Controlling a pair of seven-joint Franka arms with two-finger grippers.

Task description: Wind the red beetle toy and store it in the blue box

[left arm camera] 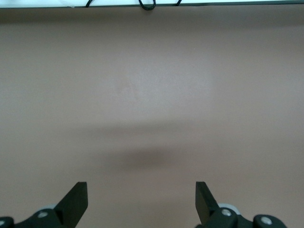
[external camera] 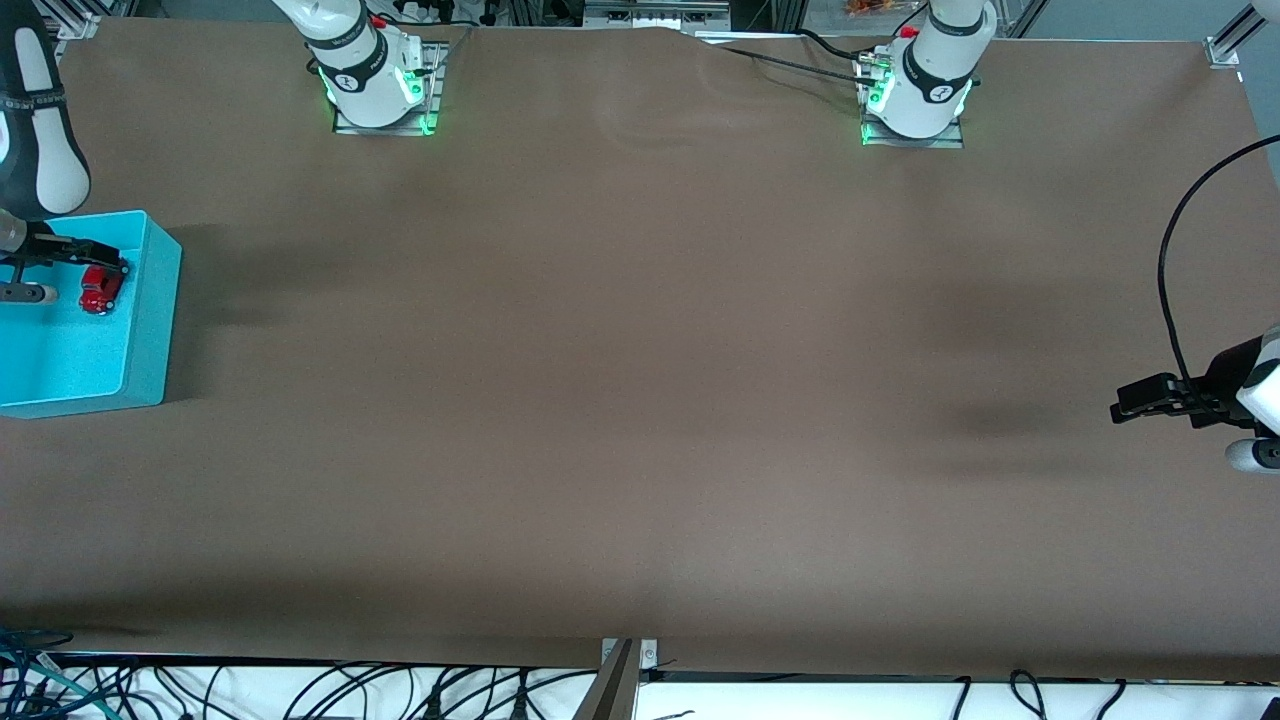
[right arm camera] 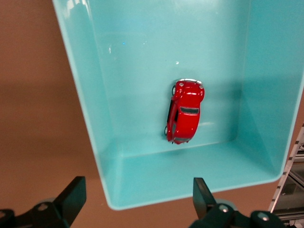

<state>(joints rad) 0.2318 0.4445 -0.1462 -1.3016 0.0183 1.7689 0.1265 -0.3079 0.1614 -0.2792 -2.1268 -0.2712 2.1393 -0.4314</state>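
At the front view's left edge, the red beetle toy [external camera: 100, 289] is lying in the blue box [external camera: 150, 330], storing apparently finished. Right gripper [external camera: 70, 268] is hovering above, fingers spread; left gripper [external camera: 1135, 398] is waiting open. Next: withdraw.

Open blue box [external camera: 150, 330], walls around toy [external camera: 100, 289]

I see a glossy red beetle toy [right arm camera: 184, 111] with dark windows and a silver bumper | it lies in the plain turquoise blue box [external camera: 150, 320] at the right arm's end of the worktop | plain brown table [external camera: 640, 400] | black right gripper [external camera: 75, 270] | black left gripper [external camera: 1150, 398]
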